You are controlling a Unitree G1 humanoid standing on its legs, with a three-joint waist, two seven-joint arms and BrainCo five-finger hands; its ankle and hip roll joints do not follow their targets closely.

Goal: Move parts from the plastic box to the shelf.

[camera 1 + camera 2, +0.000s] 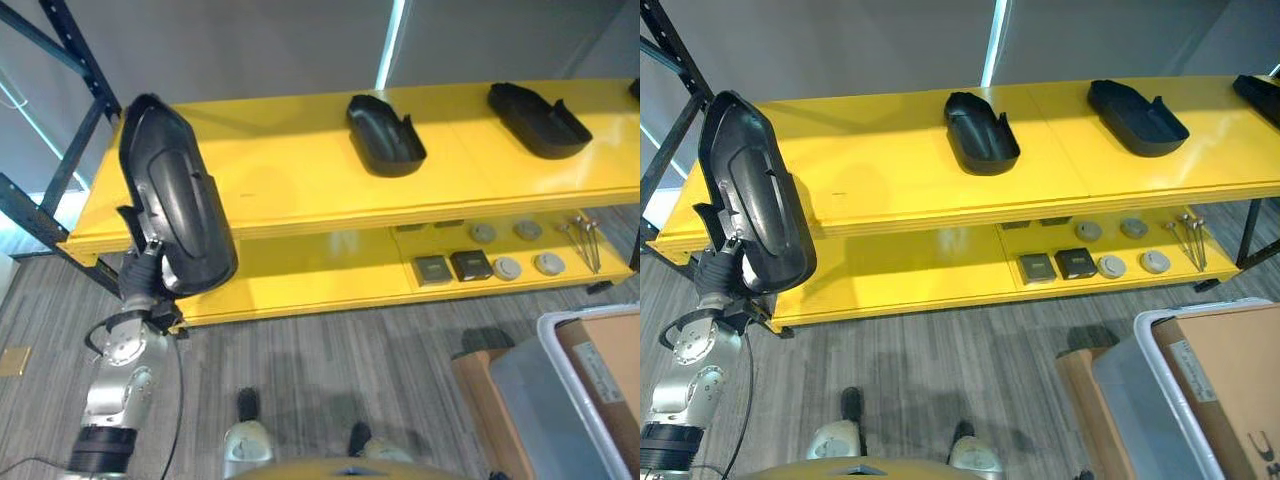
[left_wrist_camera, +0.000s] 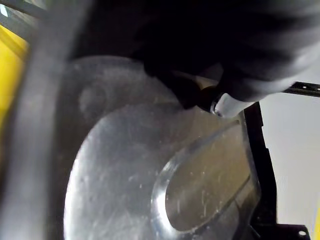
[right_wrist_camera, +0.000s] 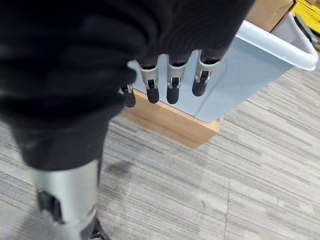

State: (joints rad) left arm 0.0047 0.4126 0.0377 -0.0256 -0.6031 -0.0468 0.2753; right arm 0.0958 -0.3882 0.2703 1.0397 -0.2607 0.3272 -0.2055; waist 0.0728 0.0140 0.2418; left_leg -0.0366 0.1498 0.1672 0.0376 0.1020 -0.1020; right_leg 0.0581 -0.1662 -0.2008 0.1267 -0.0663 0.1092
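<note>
At the left of the frame the left hand (image 1: 148,262) grips the long black hard plastic part (image 1: 175,195) by its bottom edge, which looks stiff, light and smooth enough to slip.

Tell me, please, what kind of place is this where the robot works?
Probably a workshop or a parts store. A yellow shelf on a dark steel frame carries black moulded parts, small pieces lie on the lower level, and a plastic box stands on grey carpet. The left hand holds another black part.
</note>
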